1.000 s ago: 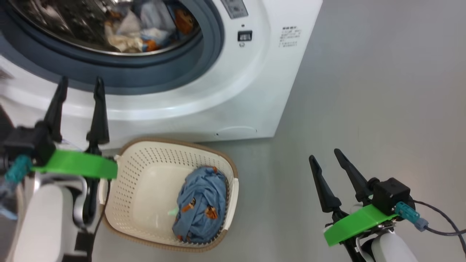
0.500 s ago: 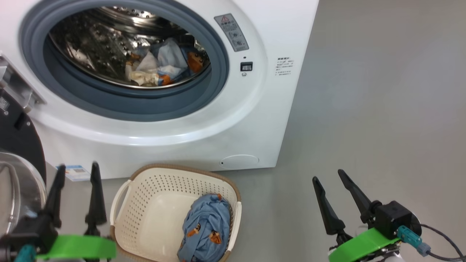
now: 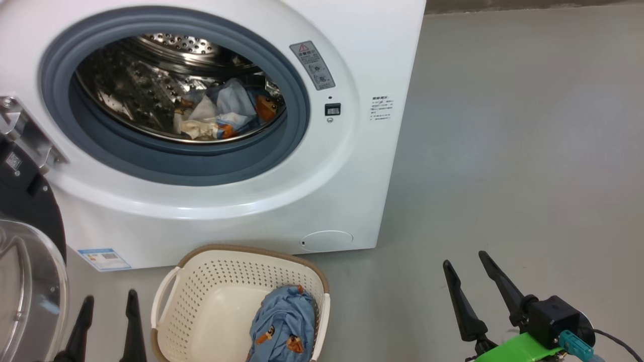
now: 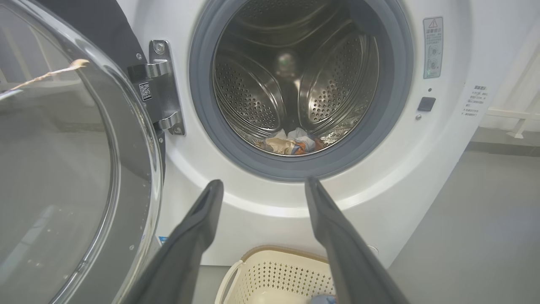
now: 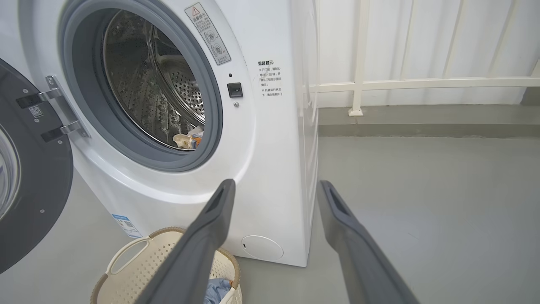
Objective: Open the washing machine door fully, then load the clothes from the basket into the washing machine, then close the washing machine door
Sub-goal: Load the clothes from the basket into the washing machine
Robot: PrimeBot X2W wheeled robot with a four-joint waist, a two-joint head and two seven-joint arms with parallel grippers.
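Clothes lie in the basket by the washing machine, its door hangs open on my left, and my left gripper and right gripper gape wide, holding nothing.

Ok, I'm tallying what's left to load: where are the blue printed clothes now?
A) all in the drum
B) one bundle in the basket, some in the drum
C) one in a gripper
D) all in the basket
B: a blue bundle lies in the basket, and printed fabric sits low in the drum.
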